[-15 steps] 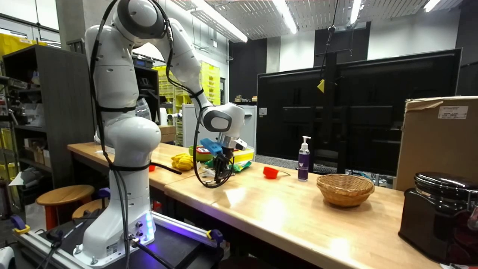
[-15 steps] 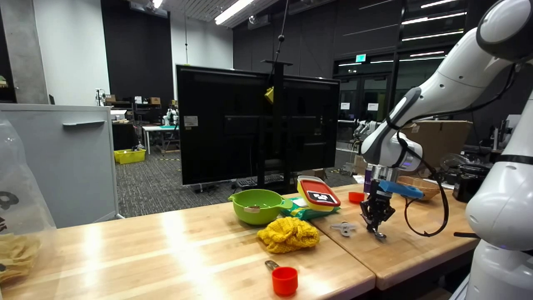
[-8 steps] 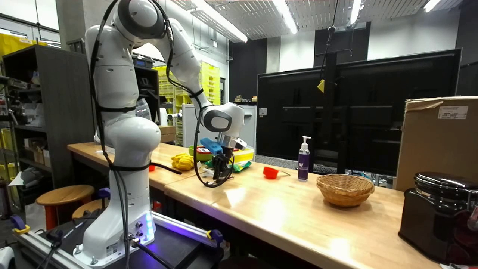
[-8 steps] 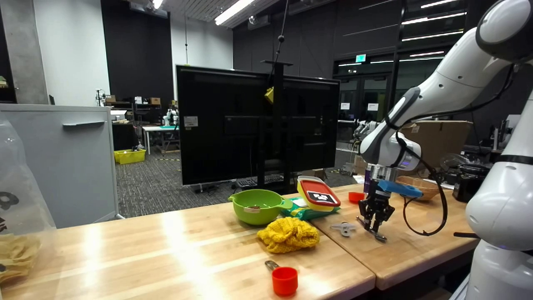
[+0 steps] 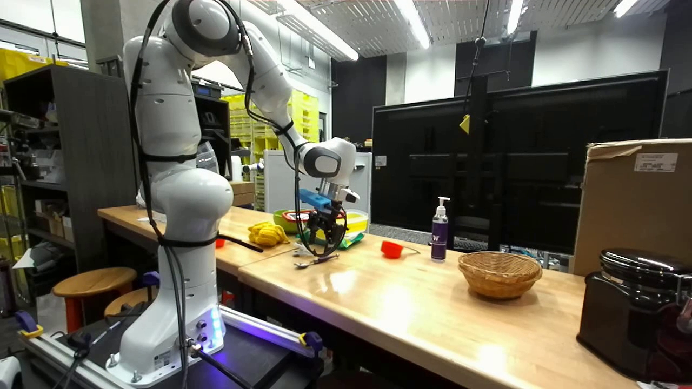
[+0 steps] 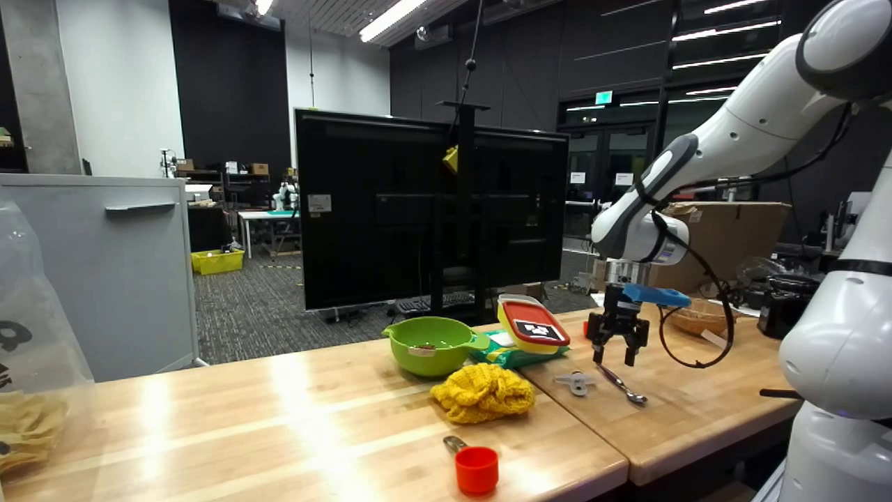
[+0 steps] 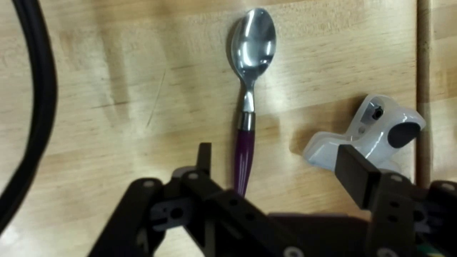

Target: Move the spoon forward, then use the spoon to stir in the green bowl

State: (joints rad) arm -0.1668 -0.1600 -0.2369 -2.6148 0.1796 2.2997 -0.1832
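In the wrist view we see the spoon (image 7: 249, 103) on the table (image 7: 142, 53) below the gripper (image 7: 279, 166), jaws spread; only the exterior views give us the green bowl (image 6: 426, 352), well apart.

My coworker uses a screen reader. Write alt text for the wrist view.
A purple-handled spoon lies on a wooden table, its metal end toward the top. The open claw shows at the bottom; a white object sits at right, a black cable at left.
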